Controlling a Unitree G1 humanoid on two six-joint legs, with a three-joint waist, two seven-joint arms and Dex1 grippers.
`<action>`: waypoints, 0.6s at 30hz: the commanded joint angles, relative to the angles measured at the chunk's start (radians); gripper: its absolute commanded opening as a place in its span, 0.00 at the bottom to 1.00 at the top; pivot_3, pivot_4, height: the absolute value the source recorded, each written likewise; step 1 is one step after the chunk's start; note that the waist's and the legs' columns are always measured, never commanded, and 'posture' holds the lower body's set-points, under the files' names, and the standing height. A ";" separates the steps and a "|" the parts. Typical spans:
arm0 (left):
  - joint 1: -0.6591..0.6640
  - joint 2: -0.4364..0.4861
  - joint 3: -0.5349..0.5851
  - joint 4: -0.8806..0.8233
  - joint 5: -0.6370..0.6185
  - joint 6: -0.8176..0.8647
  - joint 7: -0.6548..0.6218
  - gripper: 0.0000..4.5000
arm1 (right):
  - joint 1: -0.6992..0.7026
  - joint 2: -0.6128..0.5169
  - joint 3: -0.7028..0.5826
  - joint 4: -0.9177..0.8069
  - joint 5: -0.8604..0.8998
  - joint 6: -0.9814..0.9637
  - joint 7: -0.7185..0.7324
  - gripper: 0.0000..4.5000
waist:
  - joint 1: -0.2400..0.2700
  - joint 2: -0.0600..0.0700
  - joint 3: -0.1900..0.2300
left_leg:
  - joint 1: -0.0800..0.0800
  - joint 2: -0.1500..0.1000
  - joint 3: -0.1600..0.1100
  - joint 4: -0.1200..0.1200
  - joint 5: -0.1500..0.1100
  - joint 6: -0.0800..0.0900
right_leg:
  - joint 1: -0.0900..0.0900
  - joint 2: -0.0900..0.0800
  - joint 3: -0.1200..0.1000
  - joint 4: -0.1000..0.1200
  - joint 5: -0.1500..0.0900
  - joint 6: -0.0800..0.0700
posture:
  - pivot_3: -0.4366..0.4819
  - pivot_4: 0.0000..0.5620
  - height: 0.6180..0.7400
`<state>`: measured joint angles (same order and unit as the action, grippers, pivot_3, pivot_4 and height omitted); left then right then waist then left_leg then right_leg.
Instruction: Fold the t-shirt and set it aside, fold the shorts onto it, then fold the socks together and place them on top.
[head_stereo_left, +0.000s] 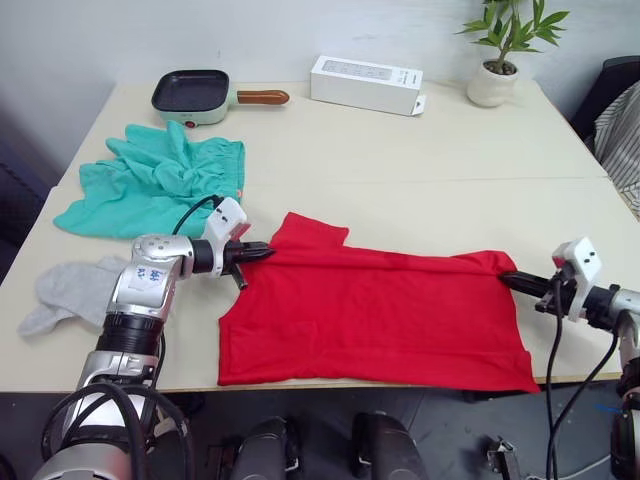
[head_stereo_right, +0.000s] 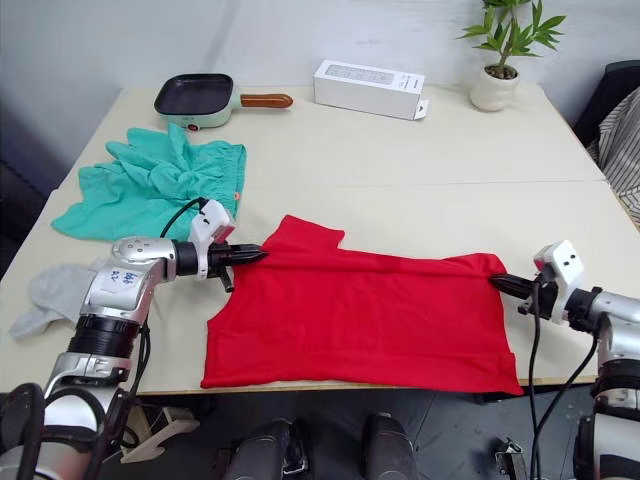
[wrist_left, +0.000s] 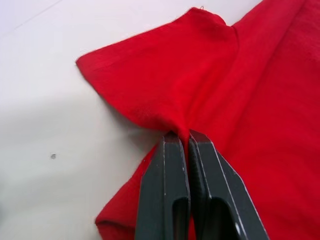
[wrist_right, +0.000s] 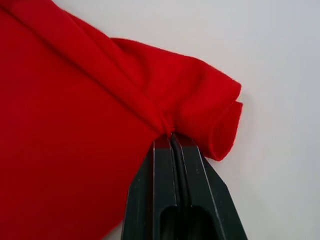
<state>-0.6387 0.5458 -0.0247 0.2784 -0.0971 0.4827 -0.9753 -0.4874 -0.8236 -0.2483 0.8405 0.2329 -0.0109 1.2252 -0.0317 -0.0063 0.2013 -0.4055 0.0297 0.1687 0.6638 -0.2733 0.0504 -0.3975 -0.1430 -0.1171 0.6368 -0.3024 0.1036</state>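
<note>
While the left gripper (head_stereo_left: 262, 251) pinches the t-shirt (head_stereo_left: 380, 315), the right gripper (head_stereo_left: 510, 279) clamps its opposite edge.

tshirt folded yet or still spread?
Partly folded: the t-shirt lies doubled lengthwise on the table, one sleeve sticking out, with the left gripper and right gripper pinching its ends.

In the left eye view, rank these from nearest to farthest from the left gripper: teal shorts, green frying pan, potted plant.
1. Teal fabric shorts, just beyond the left gripper, on its left.
2. Green frying pan, at the table's far left.
3. Potted plant, far right corner.
</note>
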 joint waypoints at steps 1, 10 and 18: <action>0.015 0.030 0.000 -0.052 -0.018 0.045 0.004 0.11 | 0.026 -0.012 -0.011 -0.065 0.027 0.077 -0.013 0.00 | 0.000 0.000 0.000 | 0.000 0.000 0.000 0.000 0.000 0.000 | 0.000 0.000 0.000 0.000 0.000 0.000 | 0.48 0.27 1.00; -0.064 0.124 0.032 -0.026 -0.150 0.189 -0.143 0.72 | 0.100 -0.109 -0.042 -0.235 0.069 0.131 0.034 0.61 | 0.006 0.000 0.000 | 0.000 -0.001 0.000 0.000 0.000 0.001 | 0.000 -0.002 -0.001 0.000 0.000 0.000 | 0.48 0.27 1.00; -0.315 0.056 0.002 0.213 -0.128 0.334 -0.023 1.00 | 0.086 -0.136 -0.055 -0.240 0.044 -0.027 -0.002 1.00 | 0.007 0.000 0.000 | 0.000 -0.001 0.000 0.000 -0.001 0.001 | 0.000 0.000 -0.002 0.000 0.000 0.000 | 0.48 0.27 1.00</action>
<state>-0.9192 0.6161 -0.0187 0.4457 -0.2374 0.8122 -1.0351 -0.3830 -0.9418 -0.2840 0.5959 0.2838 0.0227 1.2336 -0.0251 -0.0065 0.2014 -0.4055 0.0282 0.1689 0.6641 -0.2737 0.0519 -0.3970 -0.1415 -0.1196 0.6371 -0.3027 0.1035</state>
